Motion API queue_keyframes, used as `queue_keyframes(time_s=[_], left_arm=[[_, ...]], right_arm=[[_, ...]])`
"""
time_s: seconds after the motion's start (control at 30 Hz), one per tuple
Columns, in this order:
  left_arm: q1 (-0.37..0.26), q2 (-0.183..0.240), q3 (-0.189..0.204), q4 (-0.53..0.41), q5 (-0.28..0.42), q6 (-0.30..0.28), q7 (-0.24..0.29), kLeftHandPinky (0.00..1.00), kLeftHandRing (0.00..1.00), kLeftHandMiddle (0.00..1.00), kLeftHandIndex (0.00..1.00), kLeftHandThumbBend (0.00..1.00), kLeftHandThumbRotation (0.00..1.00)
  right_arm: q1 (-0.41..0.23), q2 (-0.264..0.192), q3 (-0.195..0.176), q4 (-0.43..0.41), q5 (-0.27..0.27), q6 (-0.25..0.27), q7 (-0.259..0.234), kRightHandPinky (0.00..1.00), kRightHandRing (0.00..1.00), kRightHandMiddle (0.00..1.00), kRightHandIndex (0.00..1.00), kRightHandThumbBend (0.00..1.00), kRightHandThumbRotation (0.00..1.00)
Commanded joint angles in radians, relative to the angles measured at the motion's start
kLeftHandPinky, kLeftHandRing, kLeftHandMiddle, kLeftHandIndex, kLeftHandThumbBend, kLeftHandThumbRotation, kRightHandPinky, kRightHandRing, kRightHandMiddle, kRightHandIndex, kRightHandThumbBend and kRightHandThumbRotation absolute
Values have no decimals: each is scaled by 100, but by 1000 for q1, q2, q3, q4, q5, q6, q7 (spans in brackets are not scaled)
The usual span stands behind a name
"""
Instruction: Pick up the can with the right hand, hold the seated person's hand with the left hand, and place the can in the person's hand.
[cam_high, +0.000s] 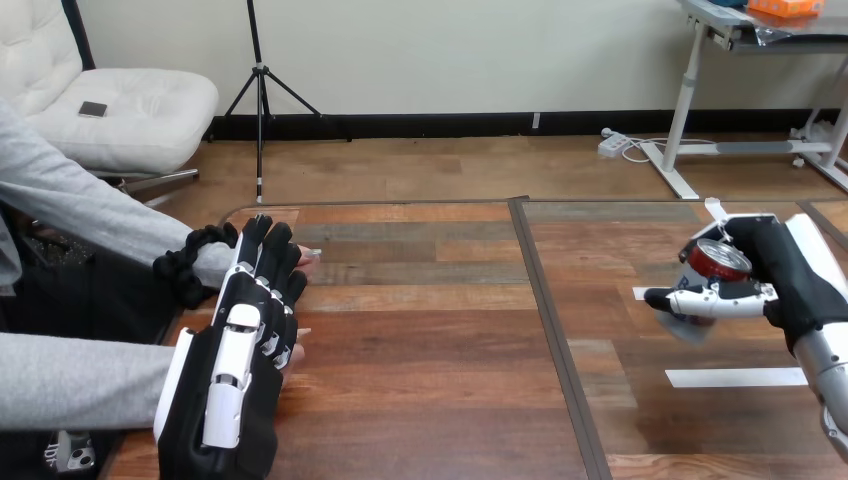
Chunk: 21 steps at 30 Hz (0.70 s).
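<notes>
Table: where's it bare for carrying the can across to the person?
Bare: the middle of the table, from the left hand across the dark seam to the can held in the right hand. Crowded: the left edge, where the left hand covers the person's hand.

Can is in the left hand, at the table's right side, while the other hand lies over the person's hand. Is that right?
Not quite. The head view shows the can in the right hand, fingers and thumb curled round it, at the right side of the table. The left hand is the one lying over the person's hand, its fingers straight.
</notes>
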Motion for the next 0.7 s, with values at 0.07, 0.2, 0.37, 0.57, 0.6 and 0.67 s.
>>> queue_keyframes(time_s=[0.07,0.2,0.37,0.57,0.6,0.67], left_arm=[[-27,-39,6,5,26,-31,6,100,100,100,100,3,92],[-24,-34,11,-8,40,-17,24,100,100,100,100,5,92],[-29,-24,16,-5,55,-28,29,100,100,100,100,6,92],[-40,-17,34,5,111,-47,65,100,100,100,100,2,91],[-43,-11,39,4,129,-48,73,100,100,100,100,2,91],[-46,-3,43,3,148,-48,82,100,100,100,99,1,91]], right_arm=[[-41,-37,-2,-74,6,-57,3,22,27,35,42,88,0],[-33,-35,0,-95,8,-53,19,23,27,35,42,88,0],[-26,-31,-2,-112,18,-56,47,25,29,36,42,87,0],[-17,-31,0,-138,16,-62,66,25,28,36,42,86,0],[-16,-29,-1,-140,17,-69,69,25,28,36,42,86,0],[-14,-27,-2,-143,18,-76,71,23,26,36,42,87,0]])
